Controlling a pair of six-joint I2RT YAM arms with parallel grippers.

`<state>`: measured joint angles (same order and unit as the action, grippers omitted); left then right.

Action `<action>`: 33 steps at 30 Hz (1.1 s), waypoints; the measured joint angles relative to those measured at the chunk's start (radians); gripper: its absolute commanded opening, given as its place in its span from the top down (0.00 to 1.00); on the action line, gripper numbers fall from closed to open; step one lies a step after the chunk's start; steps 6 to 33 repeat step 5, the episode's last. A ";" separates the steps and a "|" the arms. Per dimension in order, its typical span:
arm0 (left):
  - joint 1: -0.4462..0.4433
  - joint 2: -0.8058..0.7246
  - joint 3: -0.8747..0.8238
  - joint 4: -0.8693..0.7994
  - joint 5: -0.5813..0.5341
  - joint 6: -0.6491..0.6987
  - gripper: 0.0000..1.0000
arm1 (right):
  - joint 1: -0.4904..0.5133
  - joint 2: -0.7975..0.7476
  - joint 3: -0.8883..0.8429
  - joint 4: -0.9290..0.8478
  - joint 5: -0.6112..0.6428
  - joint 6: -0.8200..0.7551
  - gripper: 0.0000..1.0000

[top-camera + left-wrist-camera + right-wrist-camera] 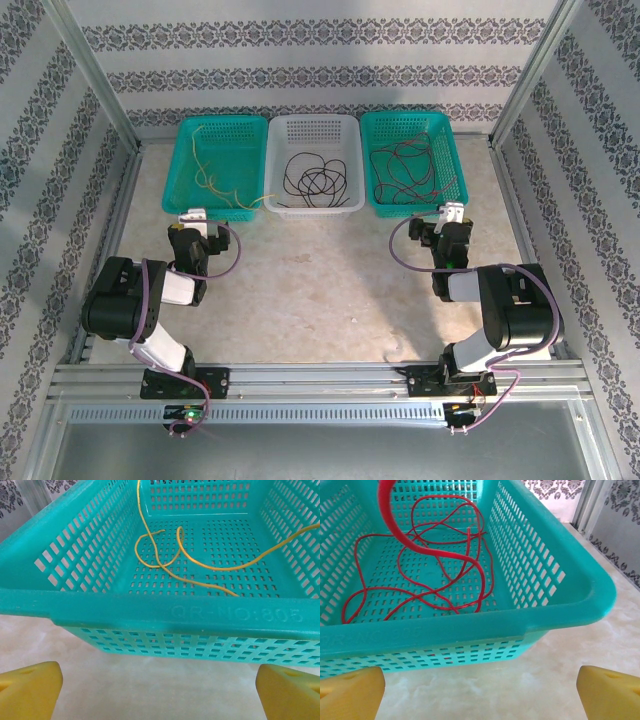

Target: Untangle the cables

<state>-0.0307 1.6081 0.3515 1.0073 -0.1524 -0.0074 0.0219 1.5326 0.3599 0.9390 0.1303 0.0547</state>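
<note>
Left fingers (30,690) are spread as wide as they go with nothing between them, hovering above the bare tabletop (320,290), and just ahead of them sits the near rim of the left teal basket (150,610). Beyond that rim lies the yellow cable (165,570), loose on the basket floor, its long run heading away from the fingers toward the far wall while one tail sweeps off to the right and climbs over the side wall. Over to the right fingers (350,692): same story, wide apart and holding nothing, parked just short of the right teal basket (445,625). Inside it the red cable (445,555) sprawls in overlapping loops with no single direction, one strand looming blurred near the lens. Between the two pairs, farther out, the white basket (312,208) holds the black cable (315,178) coiled in rings. One colour per basket reads like sorting done, so my call is both pairs stand backed off because little is left, bar that yellow tail over the wall
</note>
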 measured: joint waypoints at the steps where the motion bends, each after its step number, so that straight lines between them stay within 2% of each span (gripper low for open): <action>1: 0.000 0.000 0.000 -0.001 0.000 0.000 0.01 | -0.001 0.000 0.001 -0.003 -0.014 -0.002 0.02; 5: 0.000 0.000 0.001 -0.003 0.003 0.000 0.01 | 0.000 0.000 0.005 -0.008 -0.045 -0.003 0.02; 33: 0.000 0.000 0.001 -0.003 0.003 0.000 0.01 | 0.000 0.000 0.005 -0.008 -0.045 -0.003 0.02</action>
